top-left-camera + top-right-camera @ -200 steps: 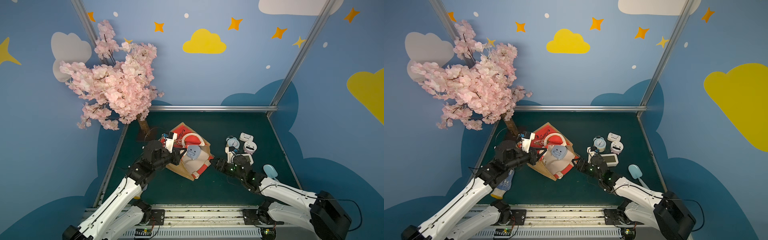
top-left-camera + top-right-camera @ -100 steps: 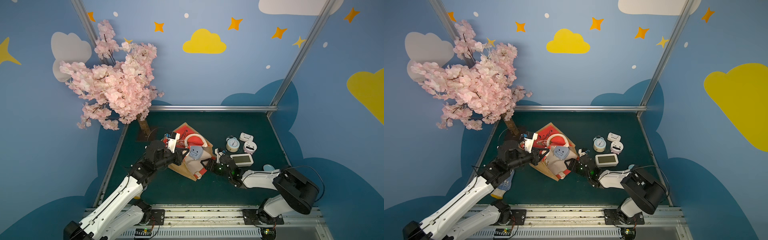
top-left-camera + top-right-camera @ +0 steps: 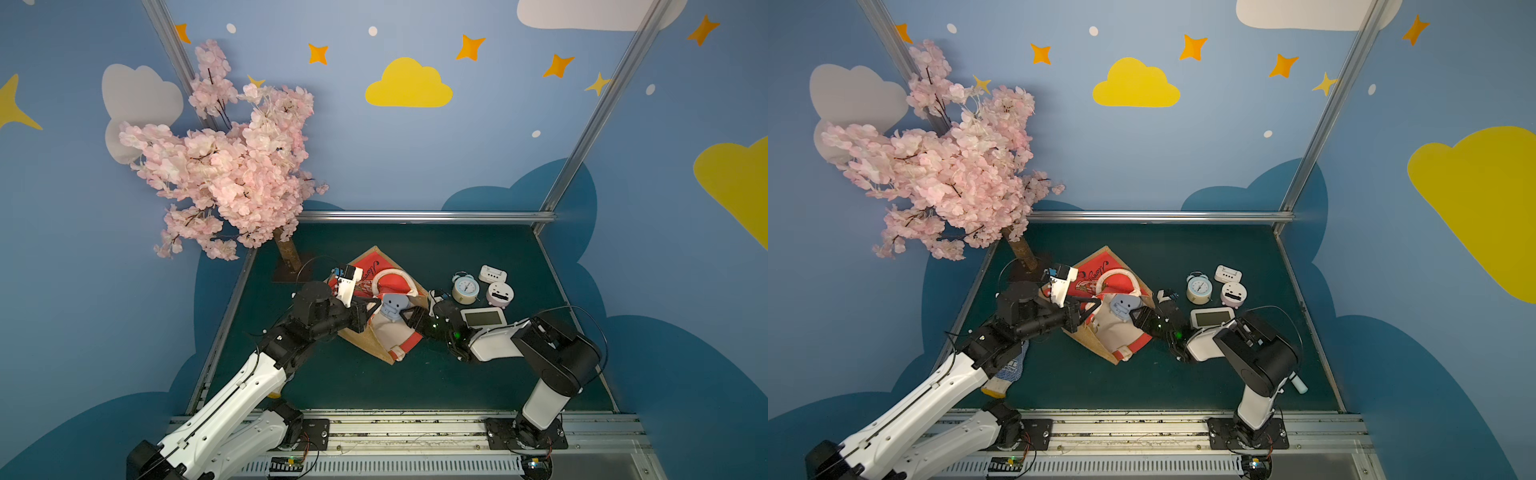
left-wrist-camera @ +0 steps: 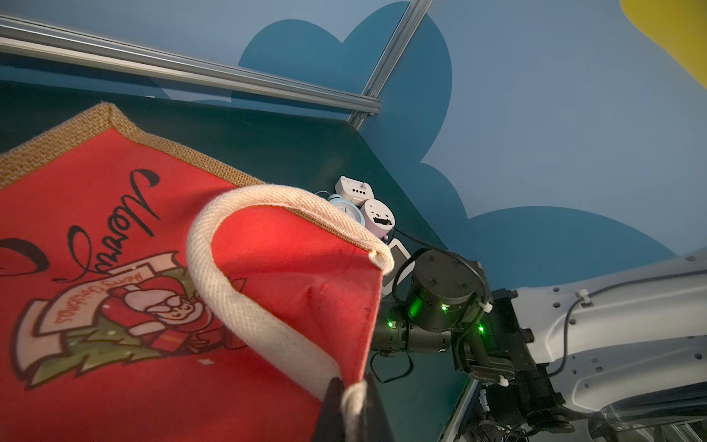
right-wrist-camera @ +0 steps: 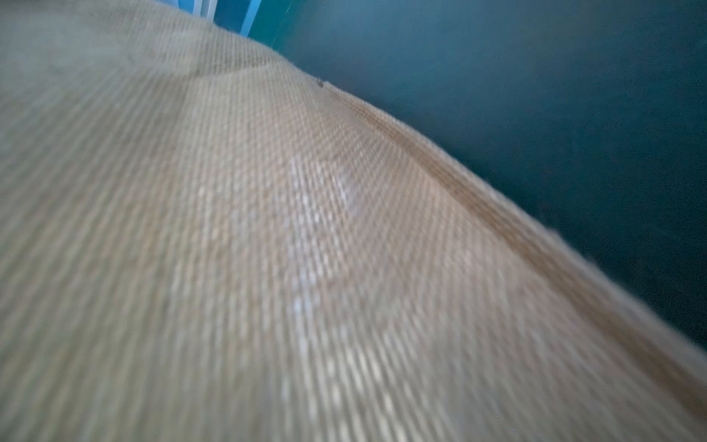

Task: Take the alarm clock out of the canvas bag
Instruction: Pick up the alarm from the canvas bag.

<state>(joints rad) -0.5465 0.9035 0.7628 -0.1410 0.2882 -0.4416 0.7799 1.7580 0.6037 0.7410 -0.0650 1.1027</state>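
Observation:
The canvas bag (image 3: 371, 266) (image 3: 1096, 270) lies on its side mid-table, red panel (image 4: 114, 229) up, mouth toward my right arm. A pale blue, robot-shaped alarm clock (image 3: 392, 306) (image 3: 1123, 306) sticks out of that mouth. My left gripper (image 3: 369, 311) (image 3: 1089, 308) (image 4: 354, 405) is shut on the bag's white rope handle (image 4: 245, 306) and holds that edge up. My right gripper (image 3: 409, 318) (image 3: 1140, 318) is at the mouth, open, fingers right beside the clock. The right wrist view shows blurred jute (image 5: 267, 229), very close, and the dark green table top at the right.
To the right of the bag stand a round blue twin-bell clock (image 3: 465, 287), a small white clock (image 3: 493, 274), a round white clock (image 3: 500, 294) and a flat white digital clock (image 3: 483, 318). A pink blossom tree (image 3: 232, 166) overhangs the back left. A cloth (image 3: 1009, 370) lies under my left arm.
My right gripper has come down lower at the bag's mouth by the blue clock. My left gripper keeps its hold on the handle.

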